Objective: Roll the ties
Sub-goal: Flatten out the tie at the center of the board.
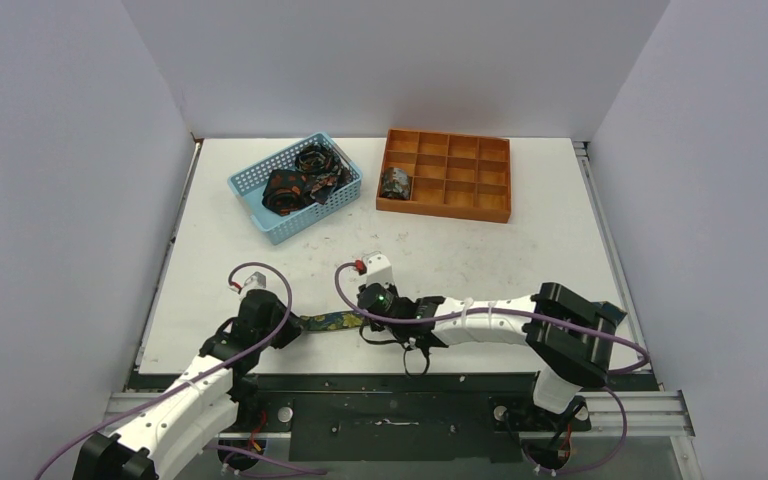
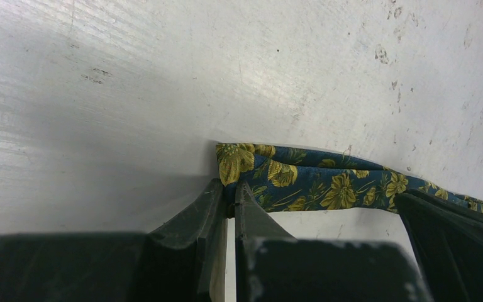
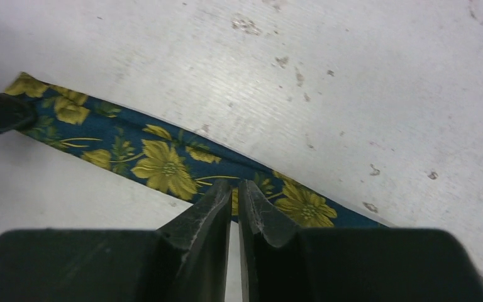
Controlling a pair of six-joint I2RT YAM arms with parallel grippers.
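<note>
One tie [image 1: 332,322], dark blue with yellow flowers, lies stretched flat near the table's front edge, between the two arms. My left gripper [image 1: 290,325] is shut on the tie's [image 2: 327,182] left end, pinched between the fingertips of the left gripper [image 2: 229,189]. My right gripper [image 1: 363,318] is at the strip's near edge further right. In the right wrist view the right gripper [image 3: 236,185] shows a thin slit between its jaws with the tie [image 3: 163,167] at the tips, and I cannot tell whether it still pinches it. A rolled tie [image 1: 396,183] sits in a left compartment of the orange tray [image 1: 480,205].
A light-blue mesh basket [image 1: 252,205] at the back left holds several loose dark ties [image 1: 290,188]. A small white block with a red fitting is part of my right wrist. White walls enclose the table on three sides.
</note>
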